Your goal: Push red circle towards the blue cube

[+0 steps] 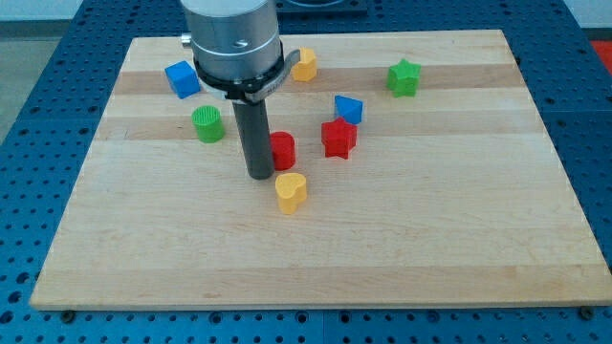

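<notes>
The red circle (284, 150) is a short red cylinder near the board's middle, partly hidden by my rod. My tip (260, 176) stands on the board at the red circle's left side, touching or nearly touching it. The blue cube (182, 78) sits at the view's upper left, well up and left of the tip and the red circle.
A green cylinder (207, 124) lies between the tip and the blue cube. A yellow heart (291, 191) is just below the red circle. A red star (338, 139), a blue triangular block (349, 109), a yellow block (305, 65) and a green star (404, 77) stand on the wooden board (430, 239).
</notes>
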Tool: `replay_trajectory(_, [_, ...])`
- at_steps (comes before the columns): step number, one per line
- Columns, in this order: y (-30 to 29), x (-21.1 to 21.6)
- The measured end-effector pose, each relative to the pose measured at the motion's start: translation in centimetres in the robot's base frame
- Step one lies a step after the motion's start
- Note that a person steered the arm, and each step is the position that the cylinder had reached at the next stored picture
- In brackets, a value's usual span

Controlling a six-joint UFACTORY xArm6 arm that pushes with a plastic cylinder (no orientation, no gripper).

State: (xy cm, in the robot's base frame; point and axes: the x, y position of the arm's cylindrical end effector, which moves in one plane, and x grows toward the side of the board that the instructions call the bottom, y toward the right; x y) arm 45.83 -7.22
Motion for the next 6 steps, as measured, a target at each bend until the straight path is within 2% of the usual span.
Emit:
replay_trajectory(2, [1.1, -2.2])
replay_trajectory(3, [-2.1, -0.6])
replay_trajectory(4, [-9.3, 0.2])
replay_trajectory(5, [-15.8, -2.3])
replay_trajectory(6, [-20.3, -6.8])
